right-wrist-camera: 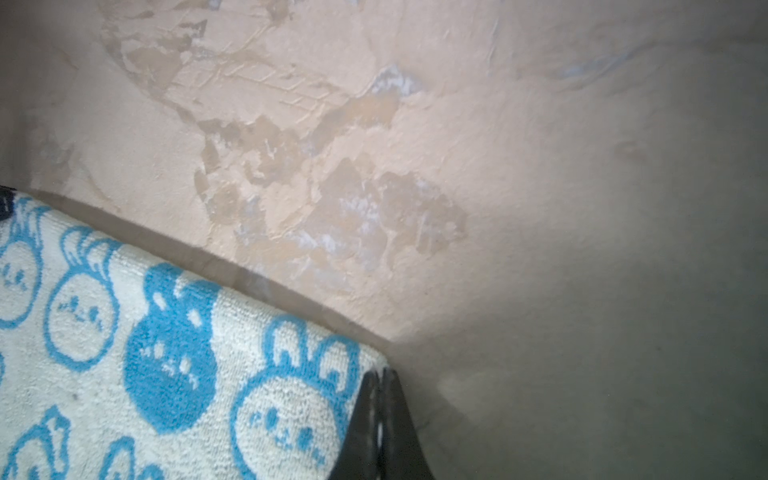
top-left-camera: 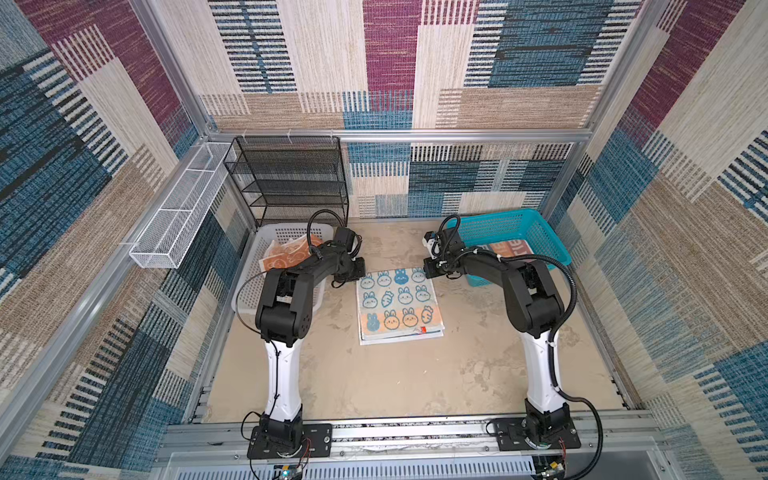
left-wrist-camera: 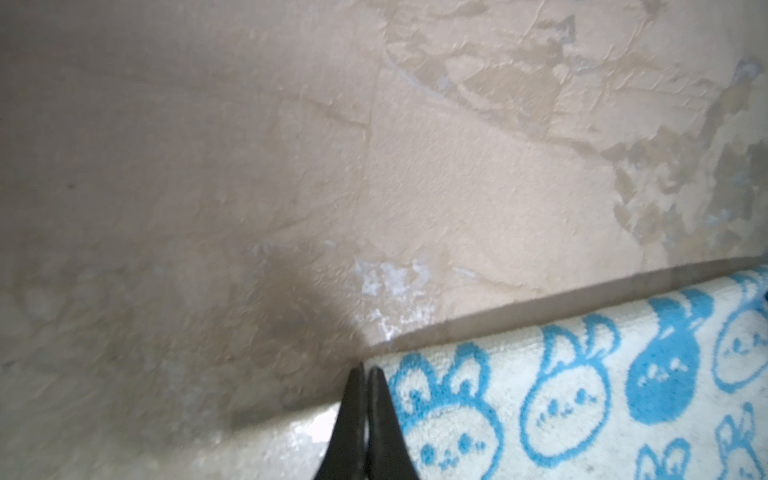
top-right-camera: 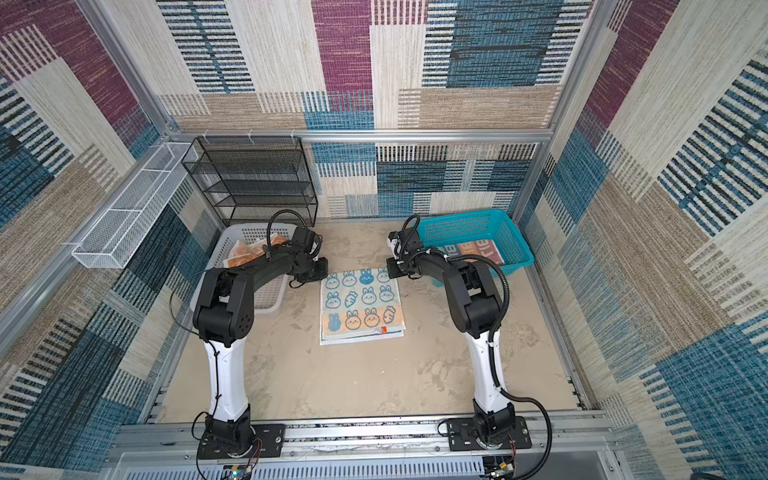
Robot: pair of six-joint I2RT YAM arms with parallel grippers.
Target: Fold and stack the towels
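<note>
While left gripper (left-wrist-camera: 365,370) and right gripper (right-wrist-camera: 382,372) pinch rabbit towel (top-left-camera: 397,303) corners, basketed towel (top-left-camera: 509,249) lettering unreadable.

Teal-and-white rabbit-print towel (top-left-camera: 398,301) woven in matt looped terry, beige tabletop (top-left-camera: 415,374) finished rough and patchy, white perforated basket (top-left-camera: 246,289) and teal perforated basket (top-left-camera: 498,228) moulded in smooth plastic, black mesh rack (top-left-camera: 291,183) of matt metal.

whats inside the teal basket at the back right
A towel with orange-red blocks and white letters lies on the floor of the teal basket. The right arm covers the basket's near left corner, so that end of the towel cannot be seen.
</note>
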